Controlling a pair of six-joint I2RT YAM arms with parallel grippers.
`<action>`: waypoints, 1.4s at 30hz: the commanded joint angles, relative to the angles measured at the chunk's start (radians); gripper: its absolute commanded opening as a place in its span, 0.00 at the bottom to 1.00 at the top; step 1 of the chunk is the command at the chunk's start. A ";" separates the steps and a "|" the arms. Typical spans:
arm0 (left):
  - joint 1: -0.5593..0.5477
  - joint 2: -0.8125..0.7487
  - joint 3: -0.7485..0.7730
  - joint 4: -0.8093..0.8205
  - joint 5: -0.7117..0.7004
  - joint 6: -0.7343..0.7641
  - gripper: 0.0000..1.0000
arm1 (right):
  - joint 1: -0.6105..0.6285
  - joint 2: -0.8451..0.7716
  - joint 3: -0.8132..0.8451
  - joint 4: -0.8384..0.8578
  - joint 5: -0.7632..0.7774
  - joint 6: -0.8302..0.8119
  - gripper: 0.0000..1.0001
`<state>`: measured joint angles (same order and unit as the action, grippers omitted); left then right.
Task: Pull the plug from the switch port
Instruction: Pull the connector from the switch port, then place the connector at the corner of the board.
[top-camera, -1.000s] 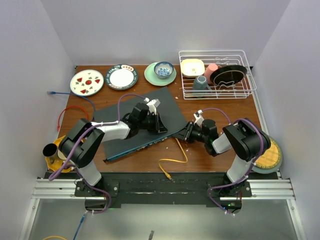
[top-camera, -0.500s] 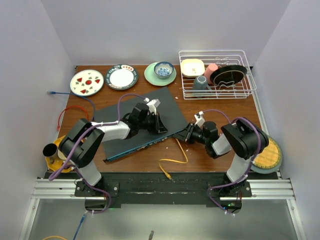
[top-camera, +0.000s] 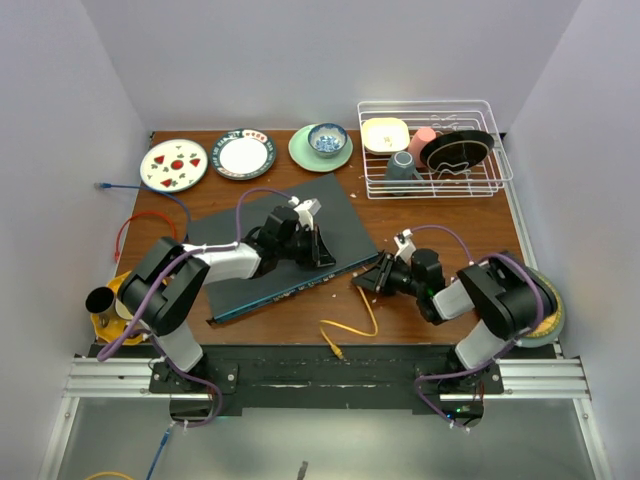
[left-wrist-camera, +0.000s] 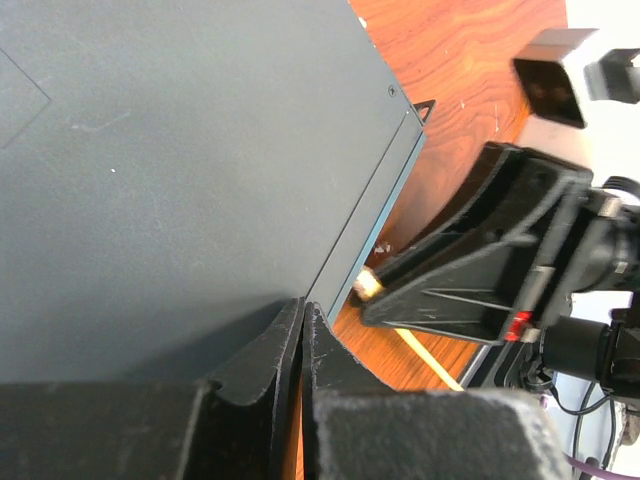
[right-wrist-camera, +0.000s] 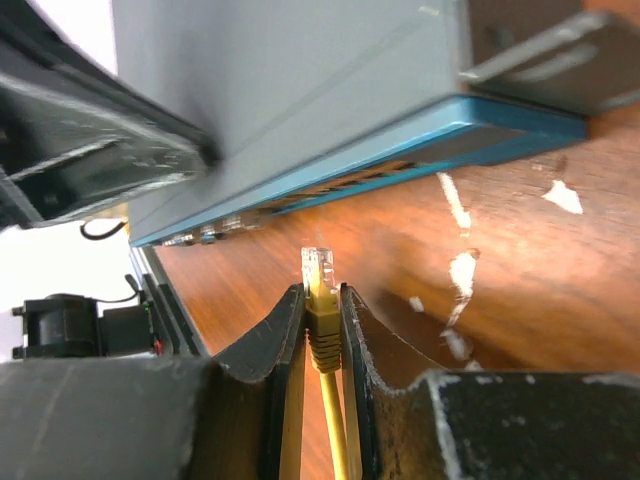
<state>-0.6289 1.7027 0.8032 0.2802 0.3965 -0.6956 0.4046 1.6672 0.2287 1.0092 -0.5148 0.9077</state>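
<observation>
Standing clear of the sockets (right-wrist-camera: 215, 232), the plug (right-wrist-camera: 317, 265) lies just off the blue long side of the switch (right-wrist-camera: 300, 90). It is clamped in the right gripper (right-wrist-camera: 320, 300), long axis pointing at that side. With fingers closed together, the left gripper (left-wrist-camera: 302, 320) bears on the switch top.

No text, label, brand, number or sign is showing legibly in any view. Any marking along the bluish port side of the switch (right-wrist-camera: 300, 90) is appearing too blurred to read.
</observation>
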 joint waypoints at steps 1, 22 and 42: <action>-0.006 -0.038 -0.001 0.004 0.004 -0.015 0.07 | -0.001 -0.160 0.015 -0.160 0.016 -0.050 0.00; -0.046 -0.487 -0.157 0.377 0.102 0.093 0.95 | 0.011 -0.675 0.391 -0.934 0.191 -0.313 0.00; -0.321 -0.190 -0.026 0.330 0.056 0.212 1.00 | 0.069 -0.656 0.534 -0.966 0.176 -0.286 0.00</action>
<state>-0.9077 1.4899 0.6991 0.5957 0.4862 -0.5396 0.4553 1.0042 0.7090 0.0582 -0.3313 0.6132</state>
